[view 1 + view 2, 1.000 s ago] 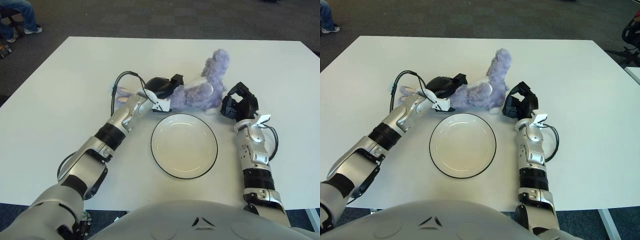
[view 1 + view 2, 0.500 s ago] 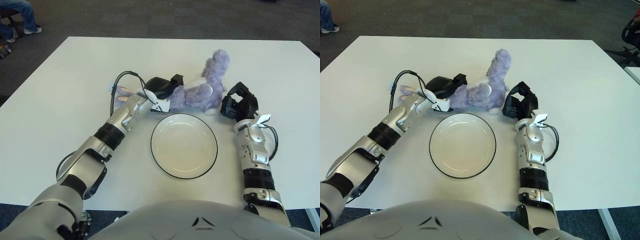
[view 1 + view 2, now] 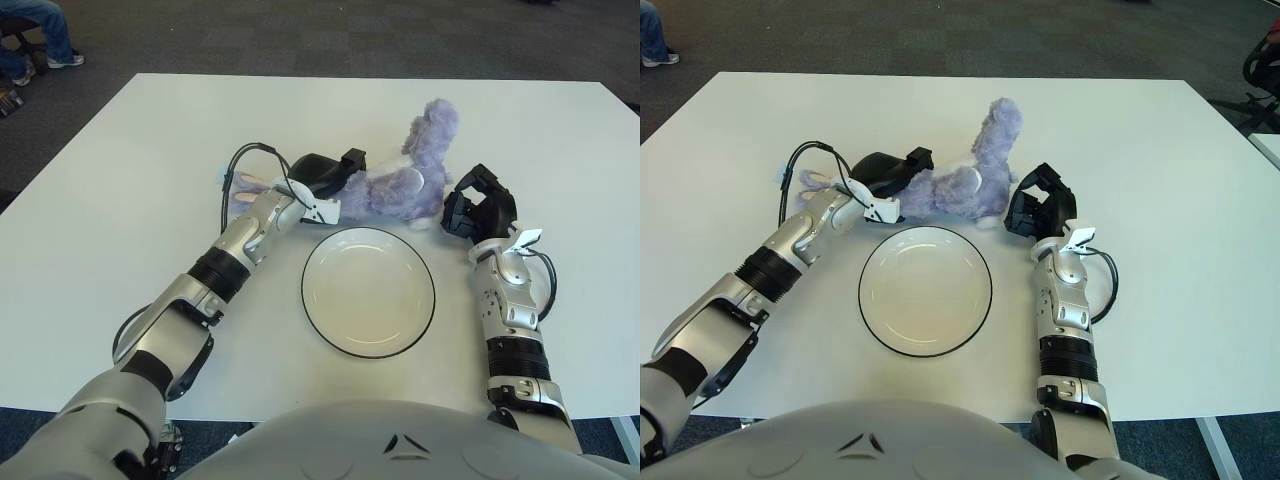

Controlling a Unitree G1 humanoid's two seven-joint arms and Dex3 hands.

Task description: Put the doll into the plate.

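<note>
The white surface (image 3: 120, 170) fills most of the frame, with its far edge running across the upper part and its left edge slanting down toward the lower left; dark carpet (image 3: 300, 35) lies beyond both. Wide bare stretches of the surface lie in the upper right and along the left side.

The doll (image 3: 400, 185), a fluffy lavender plush with a shaggy pile, lies just above the centre of the frame. One limb sticks up toward the top of the frame, and its pale ears (image 3: 245, 185) trail out to the left. It lies just above the plate (image 3: 368, 291), outside the rim; whether the two touch cannot be told.

The plate is round, smooth and glossy cream with a thin dark line around its edge. It sits in the middle of the frame with nothing in it, and there is bare surface on all its sides.

The left hand (image 3: 325, 175), black and hard-shelled, is at the doll's left end with its fingers closed on the plush. Its silver forearm reaches in from the lower left, with a black cable looping above the wrist.

The right hand (image 3: 478, 208) shows just right of the doll, near it, its black fingers curled with nothing visibly between them.

A seated person's legs (image 3: 40, 30) in jeans show at the upper left corner.
</note>
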